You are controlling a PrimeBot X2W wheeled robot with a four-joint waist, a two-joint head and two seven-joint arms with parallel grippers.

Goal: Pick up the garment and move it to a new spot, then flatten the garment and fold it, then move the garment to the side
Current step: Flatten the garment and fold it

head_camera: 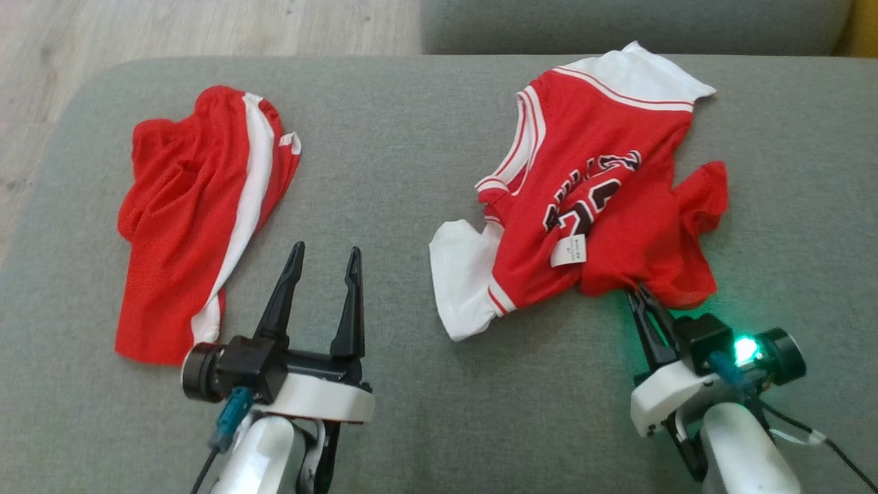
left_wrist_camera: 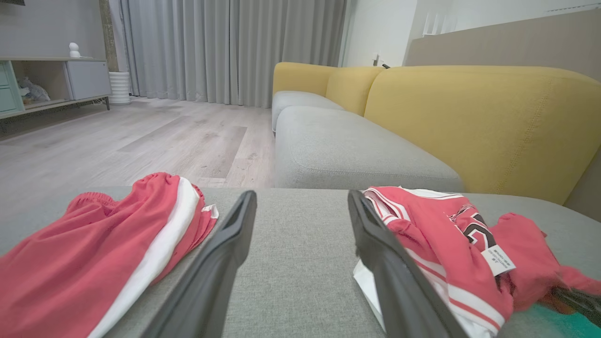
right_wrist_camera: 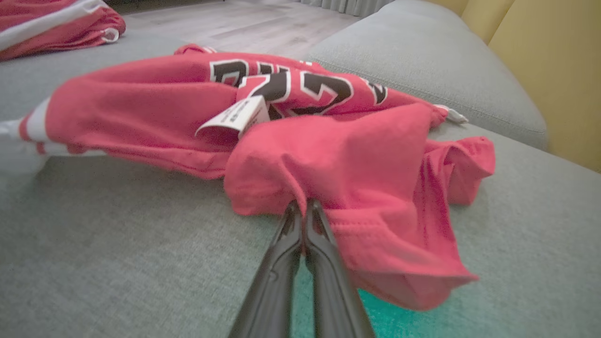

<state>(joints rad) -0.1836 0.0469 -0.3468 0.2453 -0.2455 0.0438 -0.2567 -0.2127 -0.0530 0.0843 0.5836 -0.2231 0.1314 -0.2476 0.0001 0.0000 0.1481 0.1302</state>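
– Jersey [head_camera: 603, 199]: where does it lie?
– Crumpled on the right half of the cushion [head_camera: 411, 171], well apart from the shorts [head_camera: 185, 226] at the left.
– Tools?
– Your right gripper [head_camera: 641, 291] is pinched tight on the near red hem, low against the cushion. Your left gripper [head_camera: 326, 250] stands spread and empty between the two garments.
– Step in hand?
– First pick-up, by my judgement; the bulk is not yet lifted. Next you need a lift clear of the cushion and a carry to a fresh spot; watch that thin pinch for slip.
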